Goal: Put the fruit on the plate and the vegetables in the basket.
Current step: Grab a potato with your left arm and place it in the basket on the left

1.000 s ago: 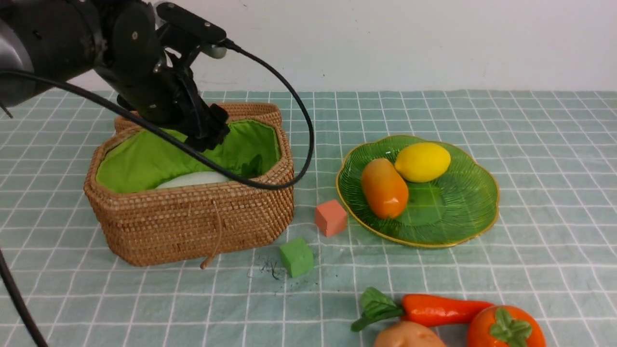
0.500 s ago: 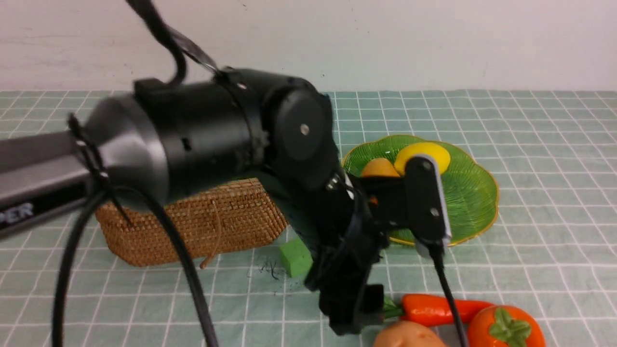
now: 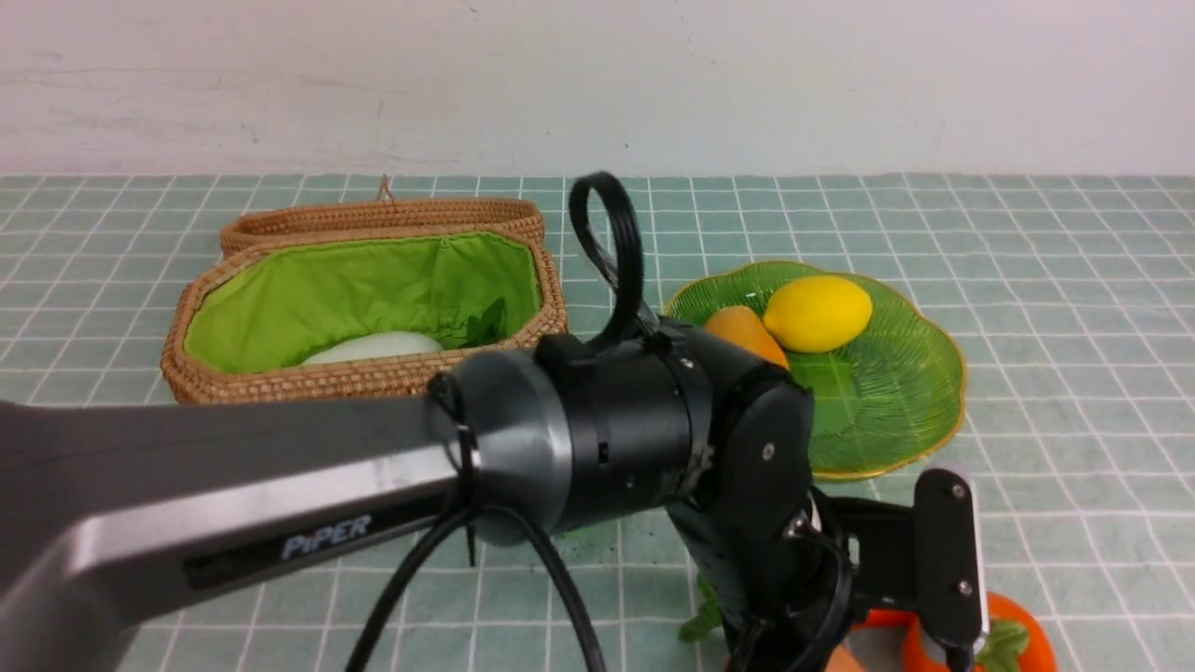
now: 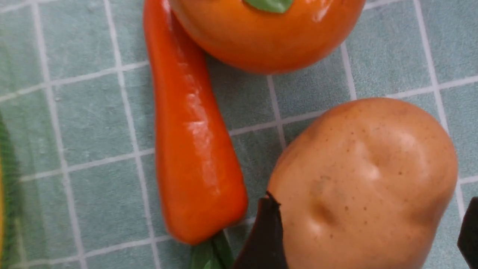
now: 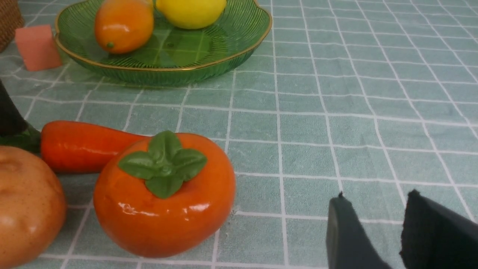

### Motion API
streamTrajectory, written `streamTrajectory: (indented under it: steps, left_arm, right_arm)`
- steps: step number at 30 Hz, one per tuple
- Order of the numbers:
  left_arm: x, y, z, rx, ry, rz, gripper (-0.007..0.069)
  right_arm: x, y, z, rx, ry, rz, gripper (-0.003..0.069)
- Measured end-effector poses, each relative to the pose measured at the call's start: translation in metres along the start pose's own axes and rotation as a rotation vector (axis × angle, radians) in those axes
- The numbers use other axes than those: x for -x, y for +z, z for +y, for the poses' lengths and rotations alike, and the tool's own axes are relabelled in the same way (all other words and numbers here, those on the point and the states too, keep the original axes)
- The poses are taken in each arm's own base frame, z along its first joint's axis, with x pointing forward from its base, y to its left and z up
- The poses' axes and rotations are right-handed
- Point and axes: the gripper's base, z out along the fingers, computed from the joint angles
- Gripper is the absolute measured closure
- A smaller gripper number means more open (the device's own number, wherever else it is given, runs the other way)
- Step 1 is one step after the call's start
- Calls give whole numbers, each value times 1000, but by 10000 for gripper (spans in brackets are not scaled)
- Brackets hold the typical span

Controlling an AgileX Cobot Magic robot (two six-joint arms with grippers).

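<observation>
The brown potato (image 4: 358,179) lies beside the orange-red carrot (image 4: 186,130) and the persimmon (image 4: 269,33) on the cloth at the front right. My left gripper (image 4: 369,198) is open and straddles the potato; one finger (image 4: 261,235) is against its side, the other stands apart from it. My right gripper (image 5: 377,194) is open and empty, to the right of the persimmon (image 5: 164,209). The lemon (image 3: 818,313) and mango (image 3: 738,331) lie on the green plate (image 3: 896,411). The white radish (image 3: 373,347) lies in the basket (image 3: 280,383).
A salmon-pink cube (image 5: 37,46) sits left of the plate (image 5: 168,71). My left arm (image 3: 597,439) stretches across the front view and hides much of the near cloth. The basket's lid lies open behind it.
My left arm swung from above the basket to the right and down to the potato at the front. The radish stays in the basket. The right gripper has not moved.
</observation>
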Motion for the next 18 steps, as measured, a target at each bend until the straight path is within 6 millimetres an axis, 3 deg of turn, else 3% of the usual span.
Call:
streamTrajectory:
  steps: [4,9,18]
  left_arm:
    - [-2,13,0,-15,-8,12,31]
    - [-2,13,0,-15,-11,11,68]
    - [-2,12,-1,-37,-54,27,69]
  right_arm:
    - [0,0,0,0,0,0,418]
    - [0,0,0,0,0,0,418]
    - [0,0,0,0,0,0,418]
